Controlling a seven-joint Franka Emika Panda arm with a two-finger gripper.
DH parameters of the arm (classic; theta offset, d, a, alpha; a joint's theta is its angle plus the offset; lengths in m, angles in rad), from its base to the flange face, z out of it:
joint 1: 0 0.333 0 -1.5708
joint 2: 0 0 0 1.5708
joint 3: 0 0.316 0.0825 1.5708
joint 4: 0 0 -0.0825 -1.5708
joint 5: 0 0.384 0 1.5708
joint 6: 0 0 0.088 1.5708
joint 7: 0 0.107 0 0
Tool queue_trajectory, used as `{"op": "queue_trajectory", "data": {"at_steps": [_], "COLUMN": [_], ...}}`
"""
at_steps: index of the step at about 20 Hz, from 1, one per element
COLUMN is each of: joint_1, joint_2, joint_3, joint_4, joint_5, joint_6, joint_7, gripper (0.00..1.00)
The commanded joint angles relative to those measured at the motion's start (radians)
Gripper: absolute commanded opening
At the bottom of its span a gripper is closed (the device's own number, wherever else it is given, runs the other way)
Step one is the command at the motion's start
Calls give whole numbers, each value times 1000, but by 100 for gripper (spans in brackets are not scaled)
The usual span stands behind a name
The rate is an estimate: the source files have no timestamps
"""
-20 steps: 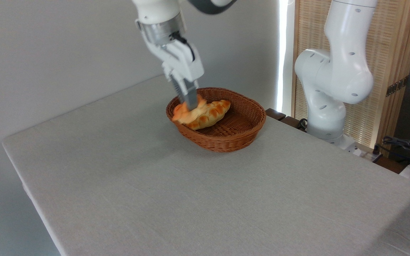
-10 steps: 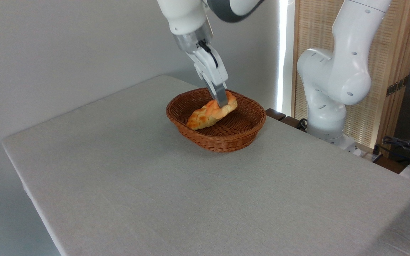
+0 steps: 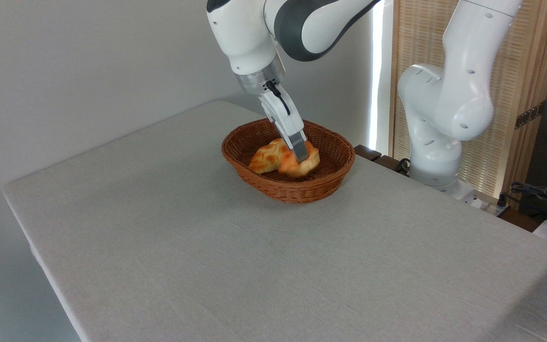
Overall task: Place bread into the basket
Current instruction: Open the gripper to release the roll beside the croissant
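Nearest me, the worktop runs out pale grey under a plain cloth, bare across its whole front half. Farther back, toward the far edge, sits the basket, oval, brown wicker, low-sided. Two pieces lie inside it. On the left half: a paler braided loaf, oblong, resting on the woven floor and leaning toward the left wall. Just right of it, touching or overlapping it: the bread, small, round, orange-golden, down inside the rim near the basket's middle. Whether it rests on the basket floor or hangs slightly above it, cannot tell from this angle. The gripper comes down into the basket at a slant from upper left, its grey fingers reaching the top of the bun; they are opening against it, one finger in front and the other hidden behind, so the grip reads as letting go of the bread, though the gap itself is not visible. Above, the white hand and a silver wrist ring, then the white-and-grey arm arcing up out of frame. Behind the worktop to the right, the arm's white base column stands upright. Beyond that, a slatted wooden screen, a bright strip of daylight beside it, and a plain pale wall on the left. Dark cables at far right.
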Motion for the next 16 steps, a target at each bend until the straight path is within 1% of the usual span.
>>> {"op": "queue_trajectory", "data": {"at_steps": [1, 6, 10, 12, 14, 15, 16], "joint_1": [-25, -22, -11, -10, -10, -10, -10], "joint_2": [-2, -4, -2, 13, 63, 117, 145], "joint_3": [18, 21, 22, 35, 44, 51, 55], "joint_4": [-4, 5, 76, 143, 244, 329, 371], "joint_5": [-8, -8, -12, -14, -14, -12, -12], "joint_6": [15, 13, -1, -10, -37, -57, -65], "joint_7": [12, 10, -7, -18, -42, -63, -74], "gripper": [100, 100, 100, 100, 100, 100, 100]}}
